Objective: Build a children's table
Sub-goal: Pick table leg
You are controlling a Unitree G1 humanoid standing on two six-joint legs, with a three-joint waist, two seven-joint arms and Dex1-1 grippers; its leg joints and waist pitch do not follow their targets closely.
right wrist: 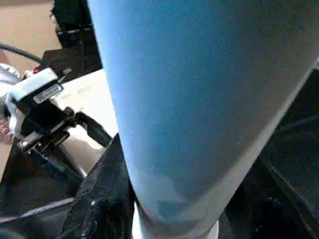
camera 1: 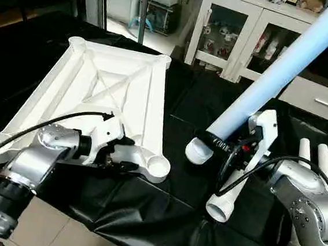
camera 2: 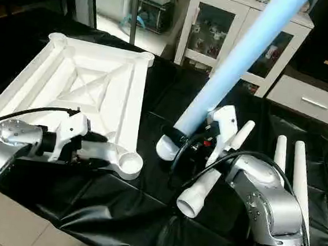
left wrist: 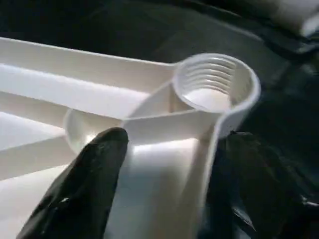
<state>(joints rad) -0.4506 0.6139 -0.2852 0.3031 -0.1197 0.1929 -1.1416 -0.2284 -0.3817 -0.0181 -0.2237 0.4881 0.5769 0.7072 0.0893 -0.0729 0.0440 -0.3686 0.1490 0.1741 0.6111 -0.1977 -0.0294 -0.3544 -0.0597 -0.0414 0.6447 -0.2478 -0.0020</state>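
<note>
The table top (camera 1: 105,97) lies underside up on the black cloth (camera 1: 161,210). The left gripper (camera 1: 120,156) straddles the rim beside the near corner socket (camera 1: 158,168), fingers spread, not clamped. The right gripper (camera 1: 223,145) grasps a leg (camera 1: 279,70) near its wide end. Step in hand: fitting the first leg. Next: align this wide end over the socket, then screw in. Three legs (camera 2: 291,164) lie nearby.

Both your arms reach forward.
Your left gripper (camera 1: 127,156) fingers (left wrist: 84,189) are spread apart; your right gripper (camera 1: 223,145) is clamped, wrist tilted.
</note>
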